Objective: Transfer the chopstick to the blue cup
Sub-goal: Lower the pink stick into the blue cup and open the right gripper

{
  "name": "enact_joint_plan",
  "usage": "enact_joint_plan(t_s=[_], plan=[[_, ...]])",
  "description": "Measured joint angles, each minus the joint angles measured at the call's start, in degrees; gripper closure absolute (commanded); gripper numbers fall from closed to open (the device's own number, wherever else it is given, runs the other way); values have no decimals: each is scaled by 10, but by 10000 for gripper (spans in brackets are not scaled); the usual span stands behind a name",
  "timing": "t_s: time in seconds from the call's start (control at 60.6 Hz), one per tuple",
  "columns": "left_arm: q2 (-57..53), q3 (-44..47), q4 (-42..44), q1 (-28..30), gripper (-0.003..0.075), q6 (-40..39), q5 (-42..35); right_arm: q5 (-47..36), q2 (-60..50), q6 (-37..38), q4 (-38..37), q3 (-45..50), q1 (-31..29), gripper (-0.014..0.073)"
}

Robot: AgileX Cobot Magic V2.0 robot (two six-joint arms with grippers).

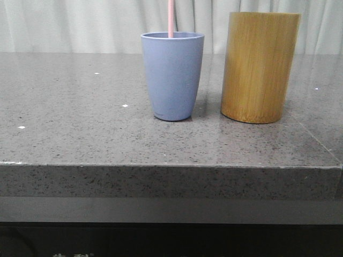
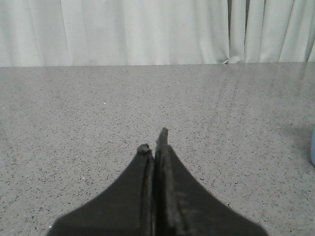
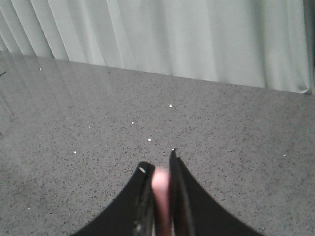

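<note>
As you look forward over the grey stone table (image 1: 80, 107), you have two containers and one stick. The blue cup (image 1: 172, 76) stands upright just left of the taller bamboo holder (image 1: 260, 67), the two apart. One pink chopstick (image 1: 171, 19) rises from the blue cup's mouth. Your right gripper (image 3: 160, 172) is clenched on that chopstick, pink showing between its fingers. Your left gripper (image 2: 154, 140) is pressed closed, holding nothing, above bare table.
</note>
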Motion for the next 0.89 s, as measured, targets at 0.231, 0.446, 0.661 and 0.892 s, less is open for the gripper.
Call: enact_joint_plan(t_s=[0.231,0.446,0.661,0.892], plan=[[0,0,0,1,739,0,0,4,-36,0,0,-1,0,307],[0,0,0,2,739,0,0,185,-100,-1,-6,-98,-30,488],[0,0,0,2,739,0,0,442,-110,-1,-68,-219,-94,601],[0,0,0,2,739,0,0,579,-141,-1,-109,-231,-154,681]])
